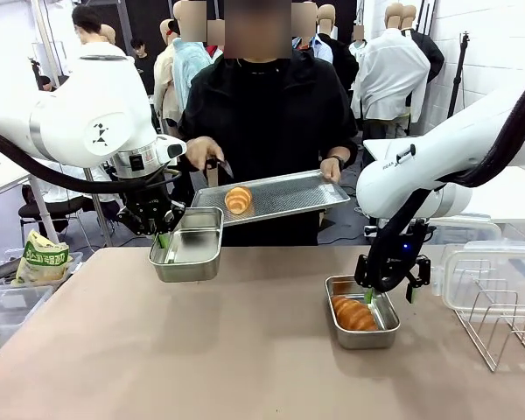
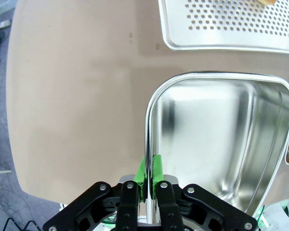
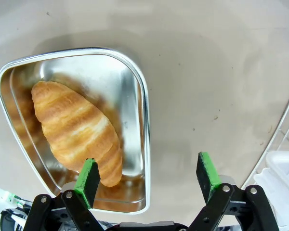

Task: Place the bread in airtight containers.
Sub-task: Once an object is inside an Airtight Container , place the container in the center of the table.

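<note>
My left pincer (image 1: 164, 238) is pressed together on one wall of the empty steel pan (image 1: 191, 254) and holds it up at the far edge of the table (image 1: 245, 367). The pan is just beside the perforated tray (image 1: 280, 197) that the person carries in one hand. The loose croissant (image 1: 238, 199) lies on that tray, near my pan but not in it. My right pincer (image 1: 389, 293) is spread and pinches nothing, straddling a side wall of the other pan (image 1: 367, 337), which sits on the table with the packed croissant (image 1: 354, 313) in it. I judge one half done and the second loading in hand. Next, the loose croissant must come off the tray into my held pan, which calls for holding it level and steady at the tray's edge. The front view gives the person, tray and both arms together. My left wrist view adds the pads (image 2: 157, 171) biting the rim and the bare pan floor. My right wrist view adds one pad above the croissant's end and the other outside the pan.
</note>
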`<state>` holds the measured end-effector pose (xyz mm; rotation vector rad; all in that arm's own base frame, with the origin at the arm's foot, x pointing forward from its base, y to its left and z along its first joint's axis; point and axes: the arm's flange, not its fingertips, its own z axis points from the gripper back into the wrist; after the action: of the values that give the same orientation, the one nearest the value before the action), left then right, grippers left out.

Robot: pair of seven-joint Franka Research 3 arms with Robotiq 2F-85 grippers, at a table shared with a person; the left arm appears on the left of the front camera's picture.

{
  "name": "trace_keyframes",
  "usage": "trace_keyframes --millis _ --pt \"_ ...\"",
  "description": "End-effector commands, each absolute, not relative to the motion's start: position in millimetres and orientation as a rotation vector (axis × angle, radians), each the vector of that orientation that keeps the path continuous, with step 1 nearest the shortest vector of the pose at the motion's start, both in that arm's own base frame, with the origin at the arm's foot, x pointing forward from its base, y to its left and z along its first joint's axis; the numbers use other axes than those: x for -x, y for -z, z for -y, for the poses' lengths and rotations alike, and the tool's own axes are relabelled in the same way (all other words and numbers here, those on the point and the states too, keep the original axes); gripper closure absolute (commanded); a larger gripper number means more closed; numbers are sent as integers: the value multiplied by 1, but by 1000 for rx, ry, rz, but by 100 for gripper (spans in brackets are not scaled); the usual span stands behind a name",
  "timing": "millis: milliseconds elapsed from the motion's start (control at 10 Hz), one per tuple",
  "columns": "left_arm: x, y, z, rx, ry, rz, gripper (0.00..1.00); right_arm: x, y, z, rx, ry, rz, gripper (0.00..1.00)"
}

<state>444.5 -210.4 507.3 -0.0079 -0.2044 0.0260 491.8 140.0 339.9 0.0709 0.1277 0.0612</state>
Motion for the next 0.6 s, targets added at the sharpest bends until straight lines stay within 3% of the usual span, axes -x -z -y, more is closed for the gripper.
trace_keyframes --millis 0,500 --pt "-444 -511 208 8 -21 206 100 -491 -345 -139 -42 -73 -112 0" --pt "-444 -511 208 8 -21 206 100 -487 -356 -142 -28 -122 -81 0"
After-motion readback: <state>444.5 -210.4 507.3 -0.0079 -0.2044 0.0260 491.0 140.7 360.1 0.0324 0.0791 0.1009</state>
